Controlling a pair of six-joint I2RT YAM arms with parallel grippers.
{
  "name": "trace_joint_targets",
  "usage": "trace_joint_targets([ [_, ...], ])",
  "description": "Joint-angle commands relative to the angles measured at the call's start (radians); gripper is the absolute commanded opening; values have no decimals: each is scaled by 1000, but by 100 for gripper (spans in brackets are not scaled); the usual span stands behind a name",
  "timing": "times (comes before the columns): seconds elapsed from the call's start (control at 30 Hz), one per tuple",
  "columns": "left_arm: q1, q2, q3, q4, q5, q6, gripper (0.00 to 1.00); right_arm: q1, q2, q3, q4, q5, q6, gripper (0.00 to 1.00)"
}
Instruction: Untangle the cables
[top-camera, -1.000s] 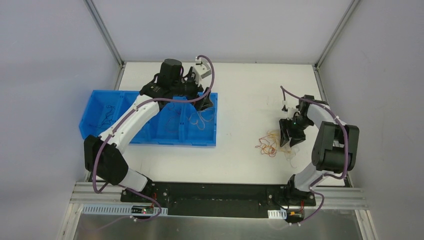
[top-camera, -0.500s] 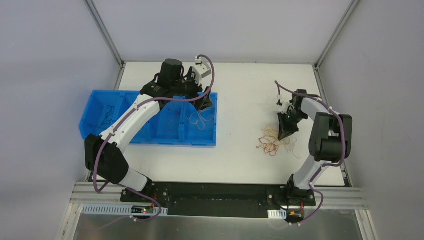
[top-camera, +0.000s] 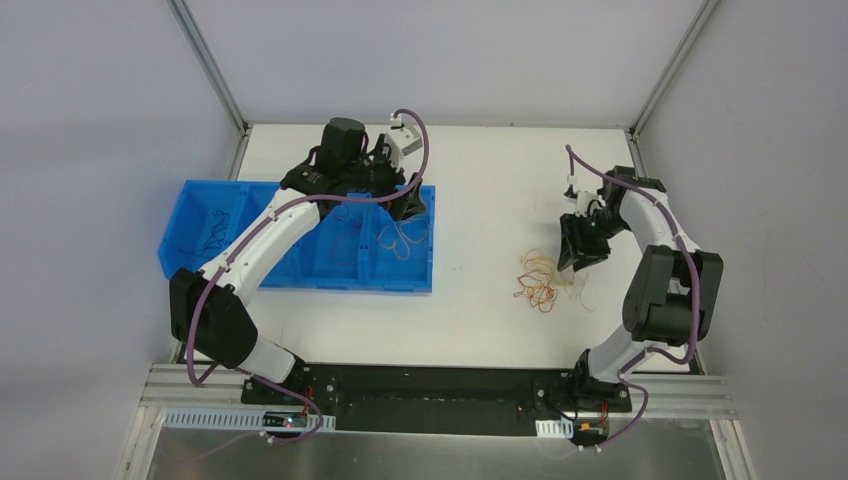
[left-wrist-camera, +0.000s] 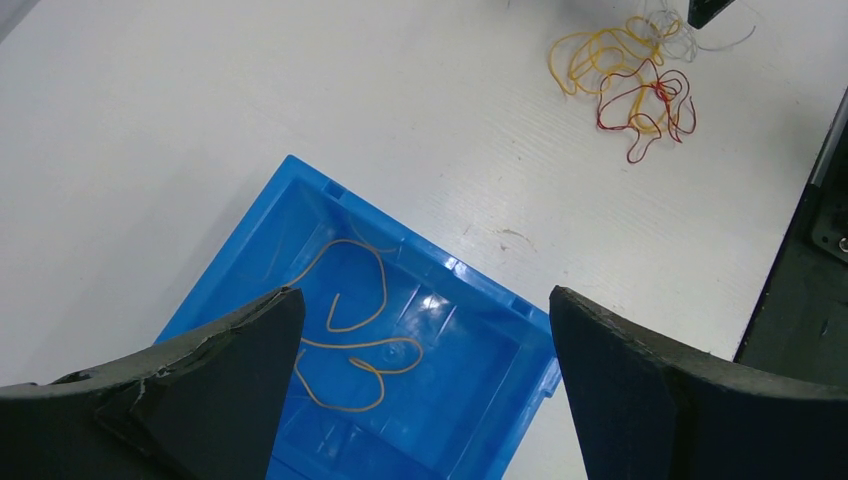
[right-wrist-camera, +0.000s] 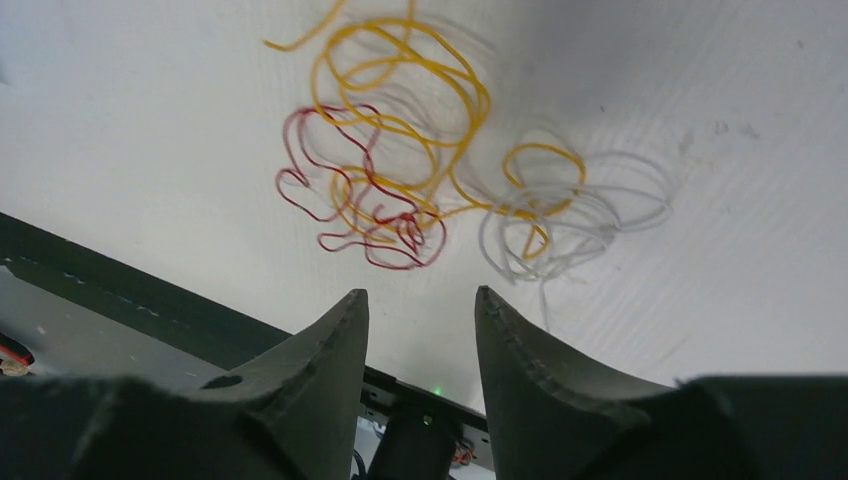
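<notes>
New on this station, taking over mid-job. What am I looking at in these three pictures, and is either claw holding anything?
Two robot arms are bolted at the near edge of a white table. The overhead picture looks down on both; the other two come from a camera on each wrist, looking past that arm's own claw. The left claw hangs wide open over a blue bin, above an orange cable lying in it. The right claw hangs above a tangle of yellow, red and white cables on the table, jaws apart. Neither holds anything.
</notes>
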Motion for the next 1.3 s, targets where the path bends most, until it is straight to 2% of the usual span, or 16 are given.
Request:
trace_joint_targets([
  [0.0, 2, -20, 3, 6, 15, -15, 97, -57, -1, -35, -74, 138, -47, 49],
  [0.13, 2, -29, -6, 7, 14, -14, 97, -100, 37, -63, -58, 228, -74, 51],
  [0.33, 2, -39, -19, 6, 13, -10, 97, -101, 100, -99, 27, 231, -36, 54],
  [0.43, 2, -54, -32, 6, 3, 5, 97, -100, 131, -135, 77, 253, -46, 50],
  [0.5, 2, -63, -39, 6, -1, 10, 97, -100, 140, -166, 114, 276, -60, 43],
  [0.53, 2, -67, -44, 6, -3, 11, 97, -100, 140, -180, 129, 290, -69, 37],
  [0.63, 2, -75, -54, 6, -10, 13, 97, -103, 110, -189, 135, 294, -80, 1],
  [0.67, 2, -77, -56, 7, -14, 10, 98, -104, 83, -175, 113, 280, -86, 0],
  [0.77, 2, -89, -71, 5, -42, -8, 99, -106, -39, -73, -20, 216, -116, 0],
  [0.9, 3, -114, -98, 1, -66, -8, 99, -108, -194, 199, -210, 90, -169, 0],
  [1.0, 2, -118, -96, 2, -82, -10, 99, -107, -211, 490, -379, -85, -136, 0],
  [1.1, 2, -115, -77, 2, -97, -24, 99, -103, -203, 732, -475, -239, -73, 0],
  [1.17, 2, -113, -58, 2, -90, -42, 99, -103, -217, 784, -463, -322, -39, 0],
  [1.27, 2, -112, -11, 3, -19, -83, 99, -75, -253, 729, -424, -418, -15, 0],
])
